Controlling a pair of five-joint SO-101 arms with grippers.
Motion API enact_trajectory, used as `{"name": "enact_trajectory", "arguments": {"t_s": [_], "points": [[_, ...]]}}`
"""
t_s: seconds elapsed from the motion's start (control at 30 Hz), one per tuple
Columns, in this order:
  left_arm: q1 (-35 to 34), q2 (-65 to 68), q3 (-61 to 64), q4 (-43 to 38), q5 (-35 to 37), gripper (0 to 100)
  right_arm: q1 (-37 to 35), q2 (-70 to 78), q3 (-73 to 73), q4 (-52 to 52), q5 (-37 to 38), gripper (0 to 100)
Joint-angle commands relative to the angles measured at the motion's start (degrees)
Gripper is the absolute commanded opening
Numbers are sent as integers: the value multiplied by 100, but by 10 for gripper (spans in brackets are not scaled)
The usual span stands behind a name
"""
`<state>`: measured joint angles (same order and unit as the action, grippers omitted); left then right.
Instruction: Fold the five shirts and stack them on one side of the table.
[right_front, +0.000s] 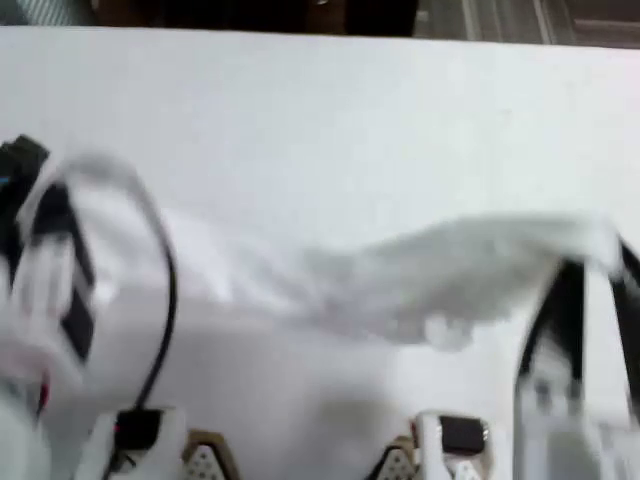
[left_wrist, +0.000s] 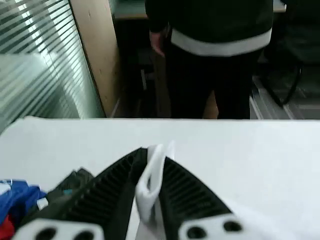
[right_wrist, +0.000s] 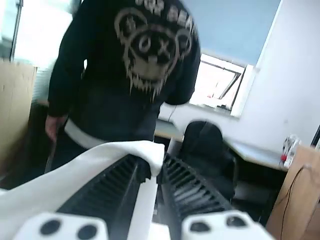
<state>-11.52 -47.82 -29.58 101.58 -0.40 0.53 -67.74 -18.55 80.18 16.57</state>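
Observation:
A white shirt hangs stretched above the white table, spanning from the left arm to the right arm. My left gripper is shut on a bunched edge of the white shirt; in the high view it sits at the far left. My right gripper is shut on another edge of the shirt, which drapes over its finger; in the high view it is at the far right, raised off the table.
Blue and red cloth lies beside the left gripper, next to a dark object. A black cable loops from the left arm to the arm bases at the table's front edge.

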Motion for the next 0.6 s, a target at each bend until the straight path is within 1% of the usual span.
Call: {"name": "enact_trajectory", "arguments": {"t_s": [0.0, 0.1, 0.17, 0.3, 0.47, 0.57], "points": [[35, -457, 646, 62, 237, 27, -66, -4, -624, 330, 9, 19], [35, -519, 1112, -105, 325, 27, -57, 40, -598, 365, 9, 19], [35, -510, 1560, -510, 396, 27, -66, 268, -343, 259, 0, 19], [35, -510, 2888, -1864, 396, 27, -66, 963, 369, -347, -35, 19], [44, -448, 4444, -3833, 396, 27, -66, 2053, 1609, -1938, 0, 19], [62, 26, 4954, -4712, 404, 27, -66, 2800, 2224, -2862, 0, 19]]}}
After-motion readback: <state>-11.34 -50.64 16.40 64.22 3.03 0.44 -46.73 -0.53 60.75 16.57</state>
